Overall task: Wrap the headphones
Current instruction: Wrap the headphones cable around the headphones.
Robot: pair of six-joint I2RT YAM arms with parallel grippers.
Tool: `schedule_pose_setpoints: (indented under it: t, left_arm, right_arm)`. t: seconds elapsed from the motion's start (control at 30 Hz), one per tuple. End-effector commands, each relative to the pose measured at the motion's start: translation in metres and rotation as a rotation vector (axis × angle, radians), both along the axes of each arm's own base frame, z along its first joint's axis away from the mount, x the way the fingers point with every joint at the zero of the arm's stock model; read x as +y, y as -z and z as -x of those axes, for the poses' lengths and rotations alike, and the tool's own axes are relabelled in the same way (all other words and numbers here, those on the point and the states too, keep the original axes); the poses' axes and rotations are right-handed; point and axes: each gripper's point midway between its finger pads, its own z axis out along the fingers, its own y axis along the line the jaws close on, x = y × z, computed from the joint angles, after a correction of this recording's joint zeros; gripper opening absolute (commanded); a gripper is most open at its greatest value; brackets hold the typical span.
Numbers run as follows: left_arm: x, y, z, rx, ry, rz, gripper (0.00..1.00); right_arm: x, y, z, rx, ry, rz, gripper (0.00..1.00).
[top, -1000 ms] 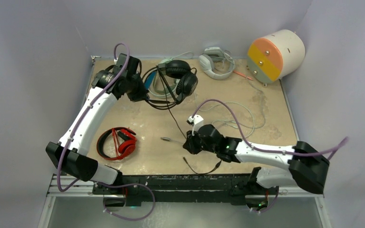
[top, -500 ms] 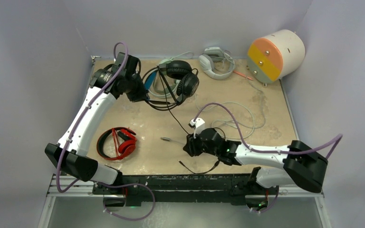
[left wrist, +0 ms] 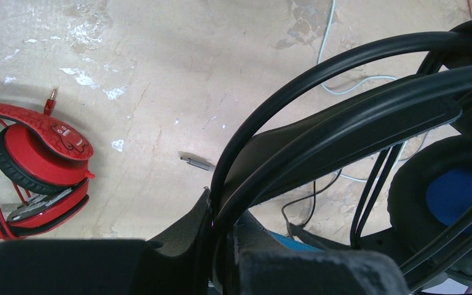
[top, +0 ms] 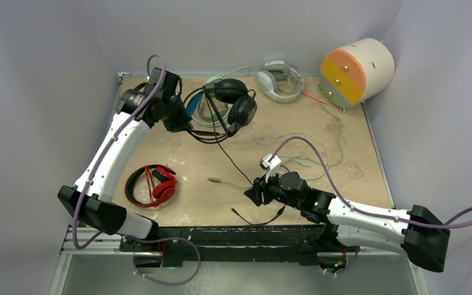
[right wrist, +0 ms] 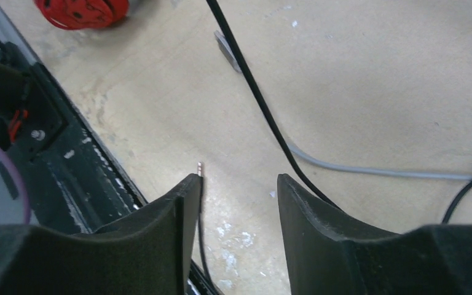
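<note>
At far left, left tool (top: 183,125) pinches the black headphones (top: 242,111); right tool (right wrist: 238,182) parted.

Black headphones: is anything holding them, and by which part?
Yes. The left gripper is shut on the headband of the black headphones; the right gripper holds nothing.

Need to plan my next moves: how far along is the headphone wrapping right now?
Looks done: the red-and-black headset shows no cable trailing over the table. In hand: the left fingers are shut on the band of the black headset, its black cable lying loose; the right fingers stand open beside its plug end. Left: that cable, plus the pale cable of the mint-green headset.
</note>
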Motion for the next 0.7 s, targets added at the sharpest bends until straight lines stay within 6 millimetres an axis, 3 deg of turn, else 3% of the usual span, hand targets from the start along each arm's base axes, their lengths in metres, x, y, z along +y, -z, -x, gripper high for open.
schedule_pose_setpoints:
  t: [0.0, 0.1, 0.13, 0.3, 0.6, 0.67]
  left_arm:
    - [-0.006, -0.035, -0.013, -0.125, 0.003, 0.06, 0.0]
    - [-0.005, -0.036, -0.013, -0.13, 0.007, 0.06, 0.0]
    - [-0.005, -0.036, -0.013, -0.132, 0.007, 0.06, 0.0]
    - [-0.007, -0.038, -0.012, -0.134, 0.016, 0.069, 0.0]
    - [-0.016, -0.047, -0.007, -0.154, 0.076, 0.112, 0.0]
    - [-0.013, -0.049, -0.004, -0.154, 0.078, 0.101, 0.0]
  right_arm:
    - [-0.013, 0.007, -0.008, -0.052, 0.018, 0.111, 0.58]
    - [-0.02, 0.003, -0.011, -0.041, 0.042, 0.167, 0.84]
    - [-0.021, 0.002, -0.013, -0.057, 0.053, 0.168, 0.85]
    - [-0.028, 0.009, -0.026, -0.109, 0.107, 0.174, 0.81]
    - [-0.01, 0.026, -0.051, -0.116, 0.143, 0.241, 0.76]
    - [-0.01, 0.03, -0.056, -0.107, 0.162, 0.247, 0.68]
